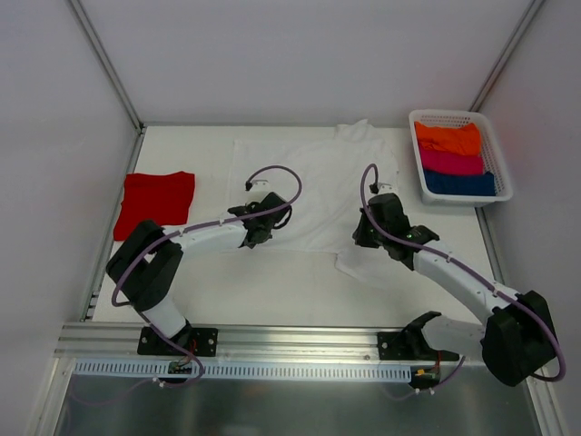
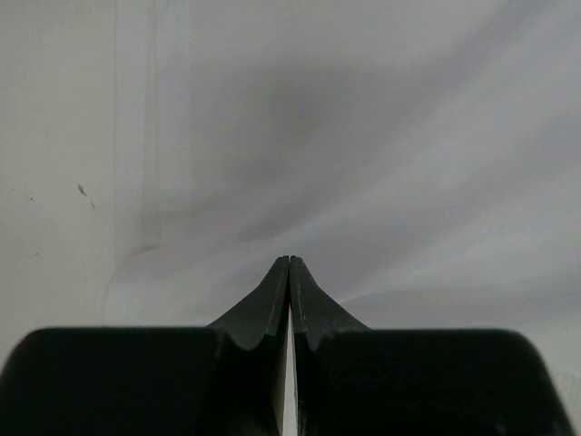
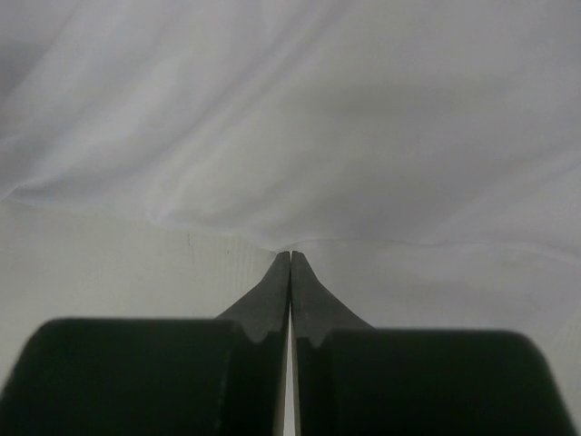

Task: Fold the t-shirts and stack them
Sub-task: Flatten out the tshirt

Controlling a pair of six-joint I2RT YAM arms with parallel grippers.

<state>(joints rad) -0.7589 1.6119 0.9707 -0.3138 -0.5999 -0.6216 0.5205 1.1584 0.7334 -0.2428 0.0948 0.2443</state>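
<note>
The red t-shirt lies folded flat on the table, well to the left of the left gripper and apart from it. That gripper is low over the near-left part of the white t-shirt, which lies spread out beyond and to the right of it. In the left wrist view its two dark fingers are pressed together with no gap at the tips; grey-white cloth lies all round the tips, its creases run slantwise towards them, and the cloth's edge and bare table show off to their left; whether a fold is caught between them I cannot tell.

The right gripper sits at the near-right edge of the same shirt, with a flap of white cloth nearer the arm's base than the fingertips. In the right wrist view its fingers are likewise closed tight; the shirt's hem seems to meet the tips and rises away from them in a soft bulge, but they are above the cloth and hold nothing; bare table shows to the left of the tips.

Beyond and to the right of the right gripper, well apart, stands a white basket; in it lie folded cloths in a row, orange farthest, pink in the middle, blue nearest.
</note>
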